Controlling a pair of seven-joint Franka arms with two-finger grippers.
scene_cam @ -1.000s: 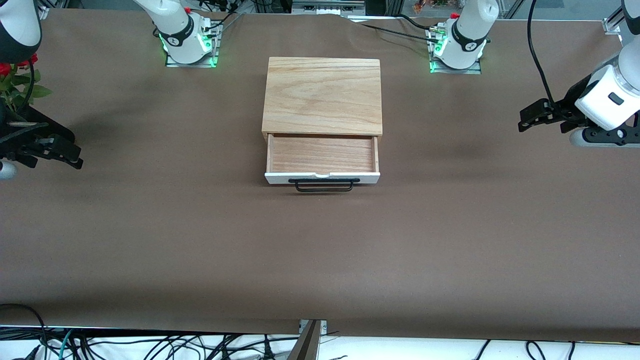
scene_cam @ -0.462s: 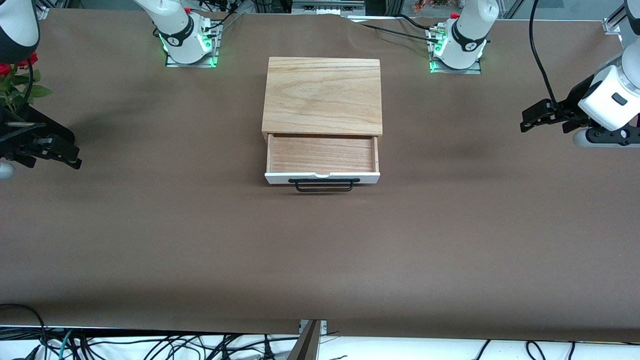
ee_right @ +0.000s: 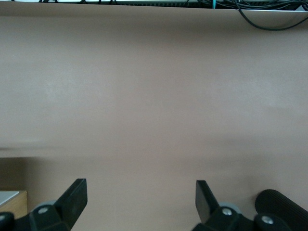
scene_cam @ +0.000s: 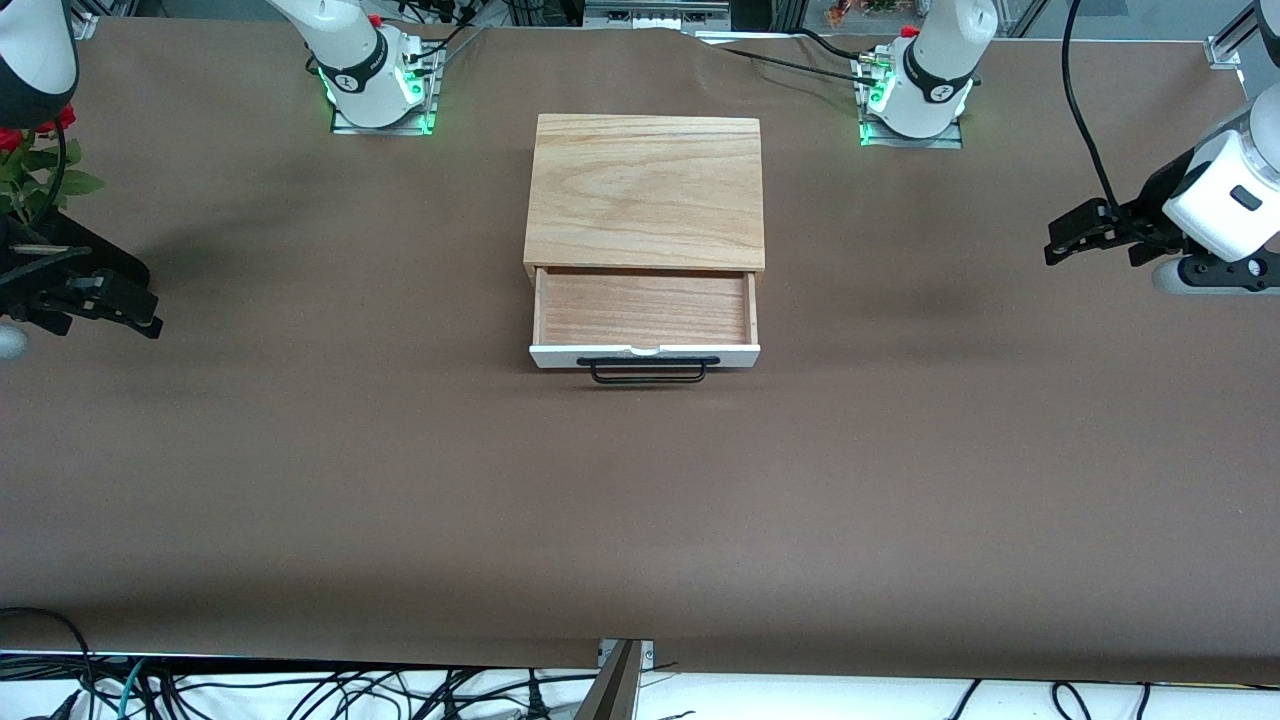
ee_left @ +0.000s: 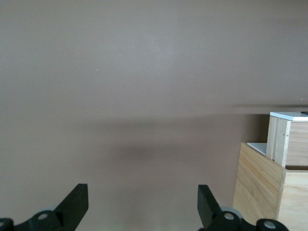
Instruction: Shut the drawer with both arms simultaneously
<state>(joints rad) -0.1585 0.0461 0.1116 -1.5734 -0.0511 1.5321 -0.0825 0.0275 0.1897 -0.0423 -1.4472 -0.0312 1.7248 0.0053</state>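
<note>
Starting at the right arm's end of the brown cloth-covered table, we've got the right arm's black two-finger gripper hanging over the table edge there, fingers spread wide with nothing in them; its wrist view shows the two fingertips well apart over bare cloth. Just above it in the front view there's a red rose with green leaves poking in.

Middle of the table, between the two arm bases: the light-oak wooden box, and its shallow wooden drawer with the white front panel is pulled out toward the front camera. We can see the reddish-brown inside, bare. The black wire bar handle sticks out of the front panel on the camera side.

Over at the left arm's end, the left arm's black two-finger gripper hangs above the table, pointing almost straight down, well apart from the box. Fingers open here too, nothing pinched. Its wrist view catches a corner of the box and the drawer's side.
</note>
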